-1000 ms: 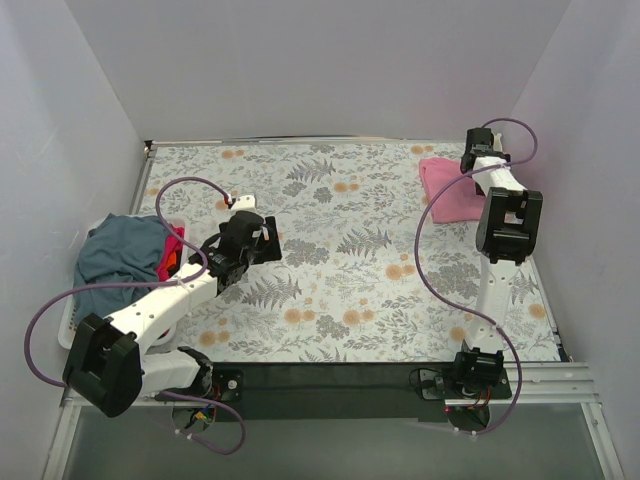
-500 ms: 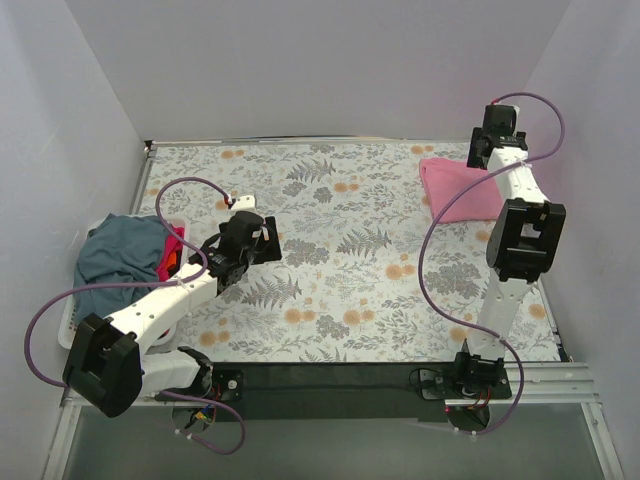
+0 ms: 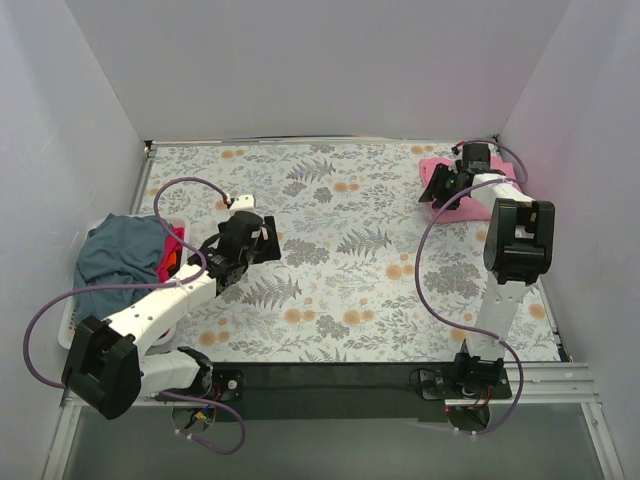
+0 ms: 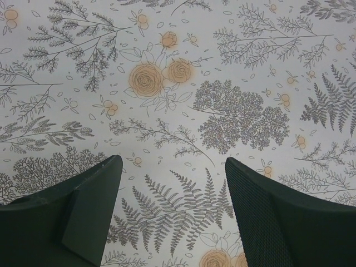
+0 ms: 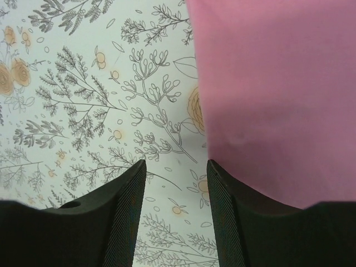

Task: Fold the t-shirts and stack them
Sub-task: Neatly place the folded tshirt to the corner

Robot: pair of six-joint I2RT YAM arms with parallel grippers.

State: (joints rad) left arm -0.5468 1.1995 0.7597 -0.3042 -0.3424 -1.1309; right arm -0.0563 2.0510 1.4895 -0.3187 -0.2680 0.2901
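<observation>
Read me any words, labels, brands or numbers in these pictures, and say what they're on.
None can be read. The tablecloth shows only flowers and ferns, the pink t-shirt is plain, and the small white tab left of centre is too small to tell.

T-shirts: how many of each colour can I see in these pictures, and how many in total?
Pink t-shirt: 1
Blue-grey t-shirt: 1
Red t-shirt: 1 (only a part of it shows)
Total: 3
</observation>
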